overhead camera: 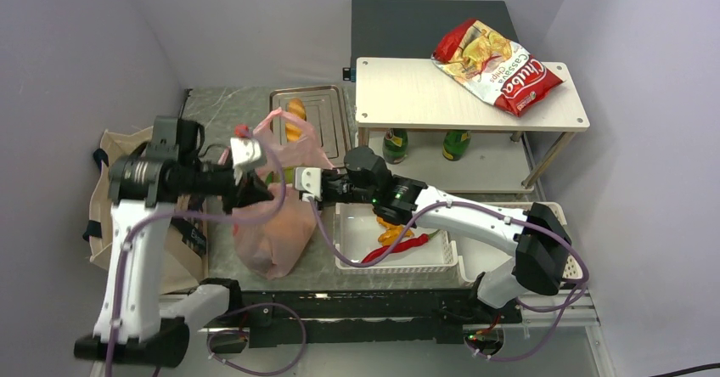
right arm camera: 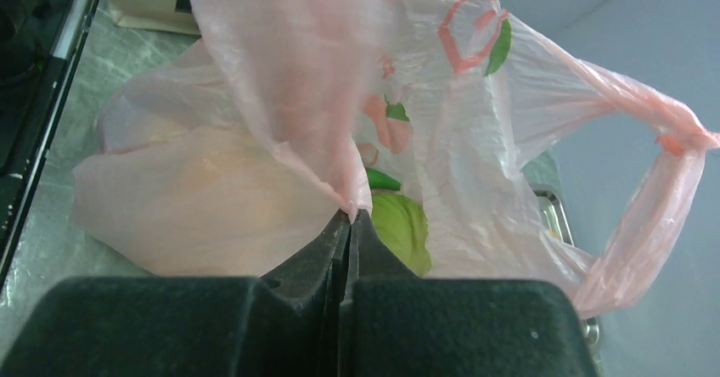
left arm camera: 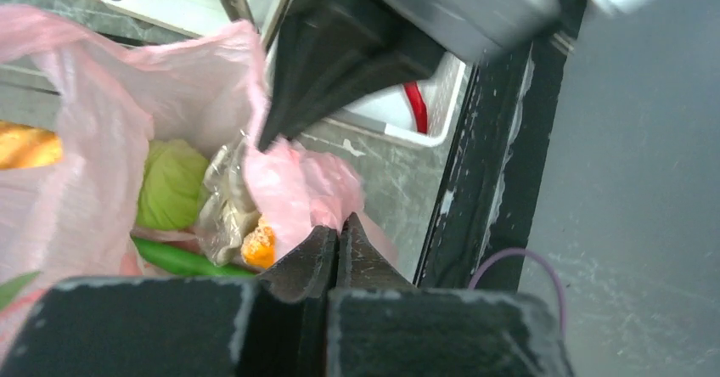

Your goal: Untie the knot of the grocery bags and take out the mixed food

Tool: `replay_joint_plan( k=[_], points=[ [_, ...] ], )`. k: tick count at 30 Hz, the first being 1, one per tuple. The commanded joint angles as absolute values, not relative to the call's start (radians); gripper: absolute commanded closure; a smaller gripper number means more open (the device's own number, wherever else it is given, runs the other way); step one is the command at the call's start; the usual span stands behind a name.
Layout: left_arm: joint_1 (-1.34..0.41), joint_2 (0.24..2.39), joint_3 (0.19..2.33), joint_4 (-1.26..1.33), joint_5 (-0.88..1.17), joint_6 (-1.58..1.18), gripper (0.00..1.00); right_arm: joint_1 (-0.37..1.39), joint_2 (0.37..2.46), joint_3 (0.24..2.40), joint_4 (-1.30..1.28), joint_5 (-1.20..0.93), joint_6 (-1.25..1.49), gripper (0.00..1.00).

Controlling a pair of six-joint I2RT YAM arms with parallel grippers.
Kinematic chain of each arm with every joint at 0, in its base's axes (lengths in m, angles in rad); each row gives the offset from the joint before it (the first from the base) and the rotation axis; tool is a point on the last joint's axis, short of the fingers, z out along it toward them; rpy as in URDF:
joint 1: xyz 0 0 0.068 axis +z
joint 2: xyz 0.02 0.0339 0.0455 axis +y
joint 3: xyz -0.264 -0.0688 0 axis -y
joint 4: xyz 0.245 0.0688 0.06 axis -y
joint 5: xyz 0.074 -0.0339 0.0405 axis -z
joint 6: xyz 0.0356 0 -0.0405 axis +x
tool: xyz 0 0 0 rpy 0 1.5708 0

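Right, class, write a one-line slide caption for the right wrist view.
The right gripper, shut, pinches the pink bag at its rim; green cabbage shows inside.

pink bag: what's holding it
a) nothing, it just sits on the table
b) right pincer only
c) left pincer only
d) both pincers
d: the left pincer and the right pincer are each shut on a fold of the pink bag near its mouth, as each wrist view shows.
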State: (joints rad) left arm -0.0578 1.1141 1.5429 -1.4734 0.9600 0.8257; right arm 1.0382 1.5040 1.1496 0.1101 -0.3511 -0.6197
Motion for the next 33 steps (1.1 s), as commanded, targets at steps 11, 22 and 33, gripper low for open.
replay_joint_plan(
  k=[11,22,33],
  points=[
    [-0.202,0.677,0.959,-1.491,0.596,1.264,1.0,0.976,1.493,1.18,0.134,-0.414,-0.471,1.0],
    [-0.229,0.585,0.913,-1.57,0.466,1.415,0.61,0.977,1.406,1.199,-0.209,-0.567,-0.635,0.34],
    [-0.229,0.763,1.459,-1.526,0.755,0.881,0.15,0.967,1.535,1.346,-0.196,-0.525,-0.572,0.12]
  ],
)
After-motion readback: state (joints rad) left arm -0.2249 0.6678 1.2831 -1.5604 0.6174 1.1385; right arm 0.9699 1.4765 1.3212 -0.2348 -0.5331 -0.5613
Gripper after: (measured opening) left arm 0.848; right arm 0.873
